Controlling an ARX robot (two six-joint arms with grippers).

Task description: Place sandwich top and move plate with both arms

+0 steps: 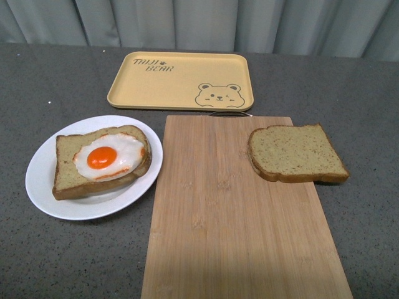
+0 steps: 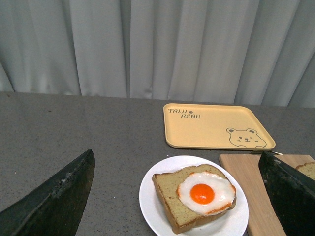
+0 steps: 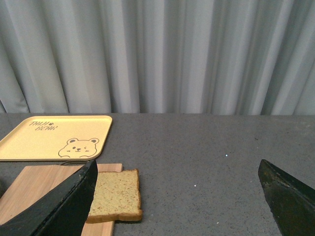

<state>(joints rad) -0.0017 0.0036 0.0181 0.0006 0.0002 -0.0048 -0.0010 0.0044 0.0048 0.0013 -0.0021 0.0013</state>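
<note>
Left gripper [image 2: 175,153], right gripper [image 3: 177,162]: spread, empty | sandwich top [image 1: 297,152] overhanging cutting board [image 1: 230,218] edge | risk: tilting on pickup, landing skewed over fried egg [image 1: 109,156], shoving plate [image 1: 43,180]

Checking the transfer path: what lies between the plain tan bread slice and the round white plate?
Front view: only a bare stretch of the rectangular bamboo cutting board separates the plain tan bread slice from the round white plate.

Lab-like staged tabletop, grey speckled counter [image 1: 62,261], pleated grey curtain [image 3: 157,54] as backdrop
</note>
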